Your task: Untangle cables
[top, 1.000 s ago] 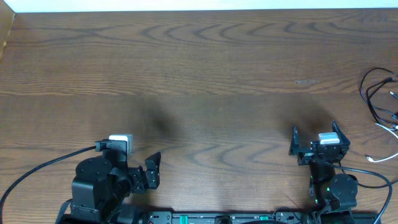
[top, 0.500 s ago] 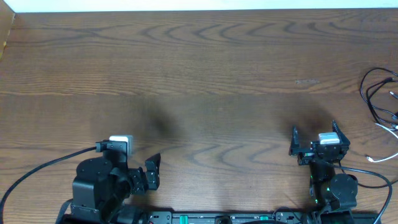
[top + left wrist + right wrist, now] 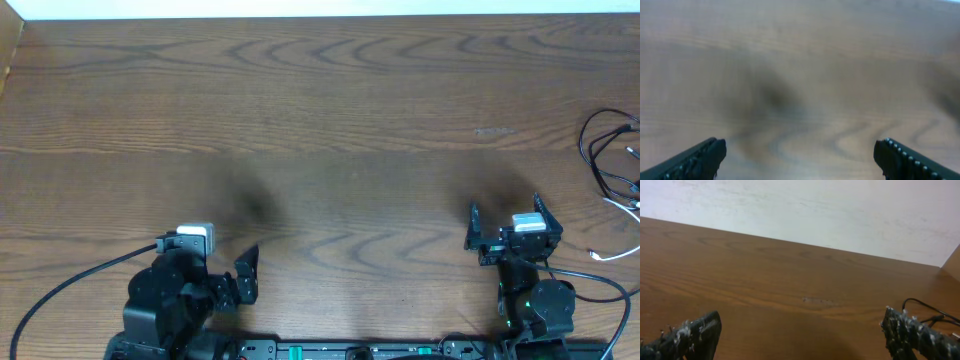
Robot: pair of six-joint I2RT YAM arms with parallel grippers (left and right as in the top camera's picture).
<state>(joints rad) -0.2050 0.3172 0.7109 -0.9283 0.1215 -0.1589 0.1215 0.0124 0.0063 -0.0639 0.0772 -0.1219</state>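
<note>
Wide bare table (image 3: 320, 120); cables (image 3: 610, 165) only at right edge

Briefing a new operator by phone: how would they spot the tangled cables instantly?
Look at the wooden table's right edge, beyond the right gripper. The cables lie there: thin black and white cords looped together, slimmer than the thick black arm cable nearby.

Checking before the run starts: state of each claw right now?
Left claw: open, holding nothing.
Right claw: open, holding nothing.
</note>
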